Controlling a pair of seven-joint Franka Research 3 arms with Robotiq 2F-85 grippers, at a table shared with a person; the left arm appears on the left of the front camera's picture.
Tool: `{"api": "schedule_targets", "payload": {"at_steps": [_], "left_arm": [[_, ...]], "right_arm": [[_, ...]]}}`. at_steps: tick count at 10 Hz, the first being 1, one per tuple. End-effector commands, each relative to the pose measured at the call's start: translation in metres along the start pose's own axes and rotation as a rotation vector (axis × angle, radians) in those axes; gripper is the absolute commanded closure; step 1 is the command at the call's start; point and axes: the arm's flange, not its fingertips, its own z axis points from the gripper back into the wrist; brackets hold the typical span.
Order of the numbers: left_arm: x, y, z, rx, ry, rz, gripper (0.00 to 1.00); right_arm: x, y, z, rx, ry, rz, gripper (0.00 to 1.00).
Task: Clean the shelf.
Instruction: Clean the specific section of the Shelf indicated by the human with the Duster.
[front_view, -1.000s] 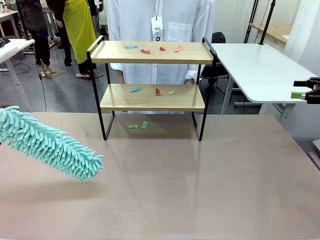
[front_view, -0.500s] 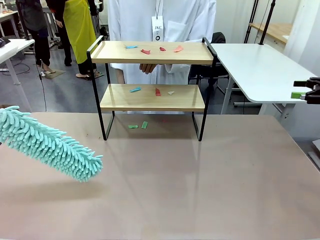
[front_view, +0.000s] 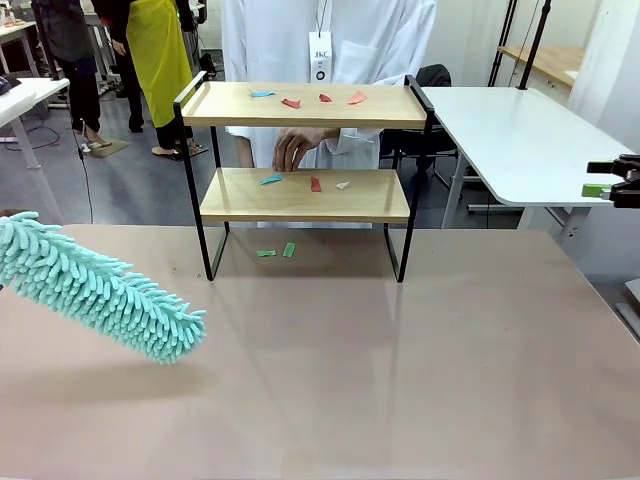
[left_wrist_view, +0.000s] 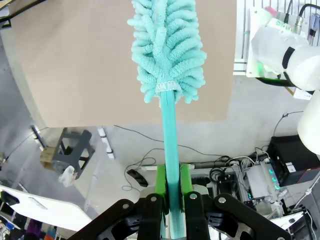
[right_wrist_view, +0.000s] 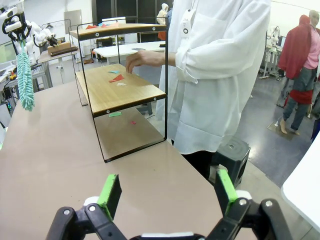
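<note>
Seemingly the approach step, left hand clamped on duster, right hand wide and empty; next calls for lifting duster onto shelf scraps.

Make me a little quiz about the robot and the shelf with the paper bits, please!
1. True or false: the left claw is shut on the fluffy duster.
2. Where is the person's hand? A) between the two boards of the shelf; B) on the duster; C) resting on top of the shelf.
3. Fill in: the right claw is ___ and holds nothing.

Key: 1 true; 2 A; 3 open.
</note>
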Motion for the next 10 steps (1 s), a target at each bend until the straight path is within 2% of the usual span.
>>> {"api": "schedule_targets", "payload": {"at_steps": [1, 10], "left_arm": [[-0.0025, -0.0014, 0.0012, 0.010, 0.002, -0.001, 0.87], [-0.0025, -0.0014, 0.0012, 0.010, 0.002, -0.001, 0.87]], "right_arm": [[0.0028, 0.0014, -0.0010, 0.000, -0.004, 0.004, 0.00], [0.0028, 0.0014, -0.0010, 0.000, -0.004, 0.004, 0.00]]}}
